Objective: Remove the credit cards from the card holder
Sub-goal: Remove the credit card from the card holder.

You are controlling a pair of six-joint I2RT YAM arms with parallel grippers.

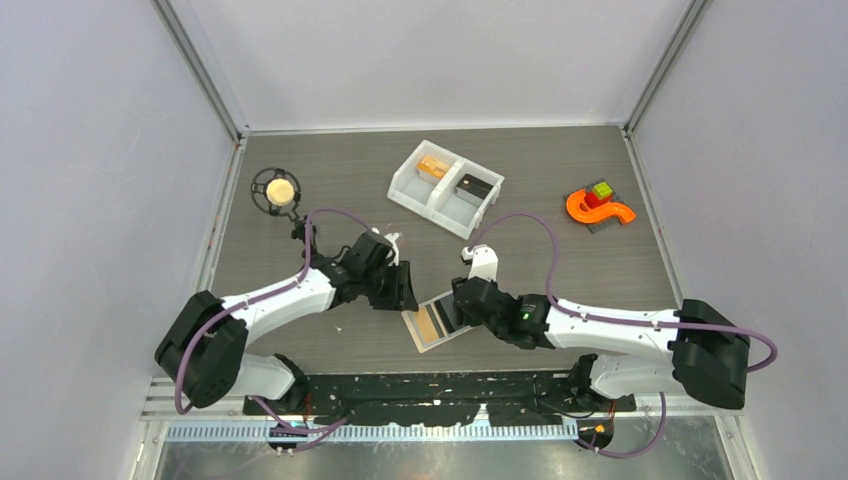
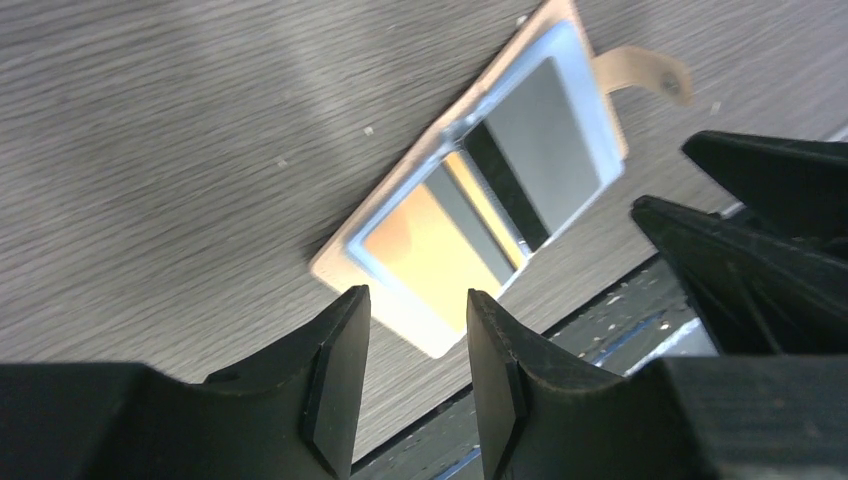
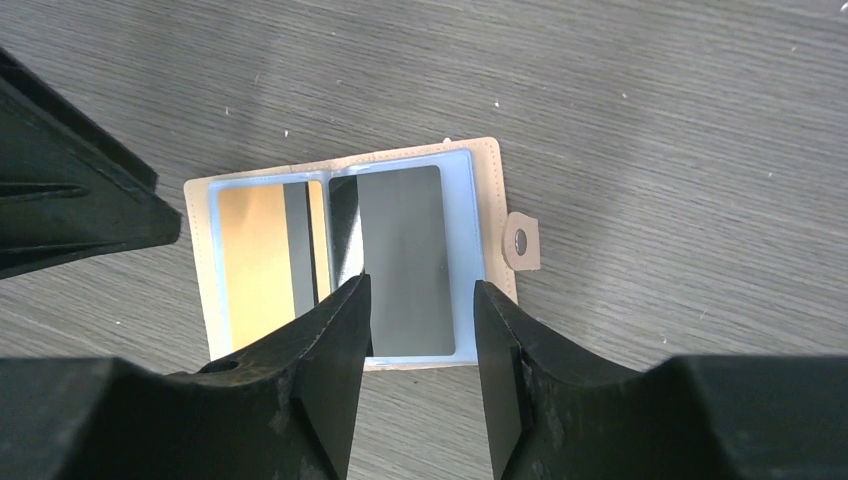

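Note:
The beige card holder (image 1: 425,330) lies open and flat on the table near the front edge, light blue lining up. In the right wrist view its rim (image 3: 492,200) frames an orange-tan card (image 3: 255,260) in the left pocket and a dark grey card (image 3: 405,250) in the right pocket. My right gripper (image 3: 420,290) hovers open over the grey card's near end, empty. My left gripper (image 2: 415,310) is open and empty over the orange-tan card's (image 2: 430,250) corner. In the top view the left gripper (image 1: 408,298) and right gripper (image 1: 458,300) flank the holder.
A white two-compartment bin (image 1: 402,190) stands behind, with an orange-tan item (image 1: 433,167) and a dark item (image 1: 473,187) in it. A black ring stand with a cream ball (image 1: 279,190) is back left. An orange curved piece with blocks (image 1: 598,207) is back right.

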